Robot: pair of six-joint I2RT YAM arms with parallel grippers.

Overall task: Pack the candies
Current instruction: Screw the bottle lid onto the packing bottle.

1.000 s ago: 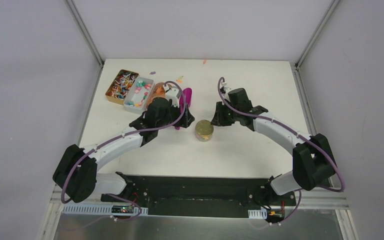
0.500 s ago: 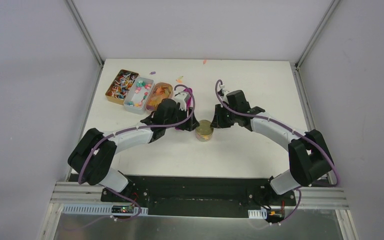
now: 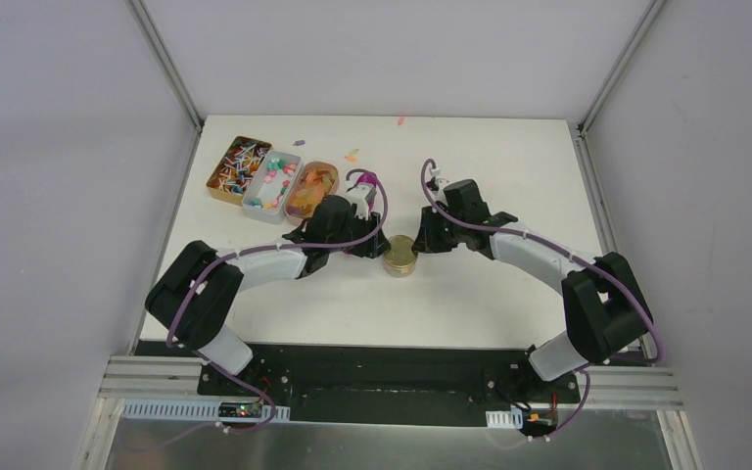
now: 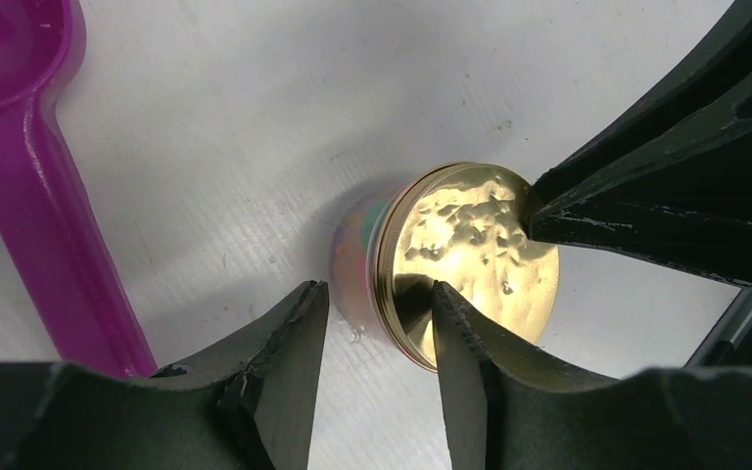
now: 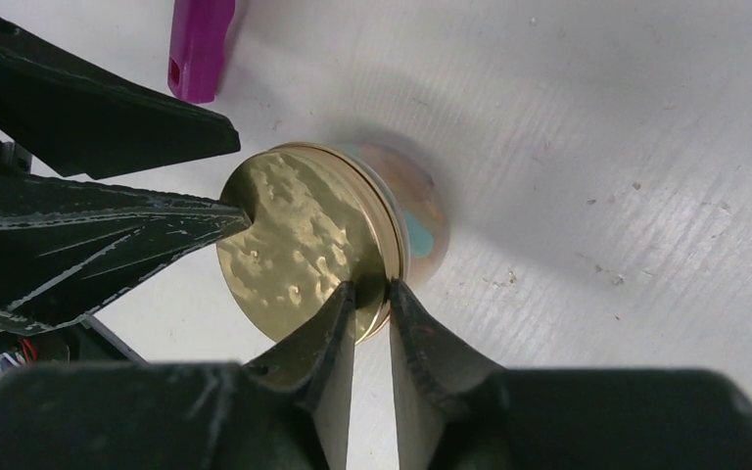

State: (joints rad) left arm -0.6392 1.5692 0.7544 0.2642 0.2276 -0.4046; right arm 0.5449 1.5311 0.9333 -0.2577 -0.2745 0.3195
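Note:
The small clear jar (image 3: 400, 256) with a gold lid (image 4: 470, 255) stands mid-table, and coloured candies (image 5: 417, 231) show through its wall. More candies fill three tins (image 3: 269, 182) at the back left. My left gripper (image 4: 380, 318) is open, its fingers straddling the jar's near edge. My right gripper (image 5: 372, 294) is nearly closed, pinching the rim of the lid (image 5: 294, 245) from the opposite side. Its tip also shows in the left wrist view (image 4: 539, 211). The magenta scoop (image 4: 29, 166) lies on the table left of the jar, held by nothing.
The scoop's handle end (image 5: 198, 49) lies just beyond the jar in the right wrist view. A few stray candies (image 3: 352, 155) lie near the table's back edge. Both arms meet at the jar.
My left gripper has moved down to the jar. My right gripper has edged in to the lid's rim. The jar has stayed put.

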